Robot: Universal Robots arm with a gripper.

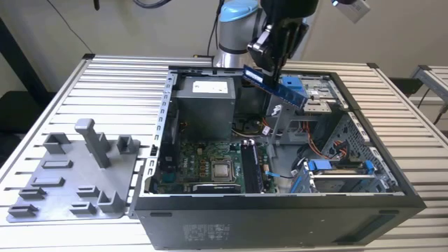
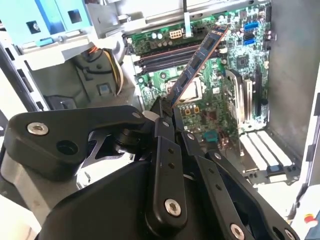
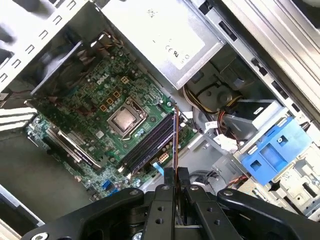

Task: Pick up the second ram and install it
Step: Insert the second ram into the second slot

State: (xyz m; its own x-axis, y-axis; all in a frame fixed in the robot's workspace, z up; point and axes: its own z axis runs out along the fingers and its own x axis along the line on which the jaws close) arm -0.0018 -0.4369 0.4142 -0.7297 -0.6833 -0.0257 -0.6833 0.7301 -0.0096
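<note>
My gripper is shut on the second ram, a slim dark blue board held tilted in the air above the open computer case. In the second wrist view the ram slants out from between the black fingers, over the green motherboard. In the first wrist view the ram shows edge-on, just above the gripper and hanging over the black memory slots. The slots lie beside the processor socket, well below the board.
A grey power supply fills the case's back corner. Blue drive brackets and loose cables crowd the exterior view's right side of the case. A grey fixture plate with upright holders sits on the slatted table at the exterior view's left.
</note>
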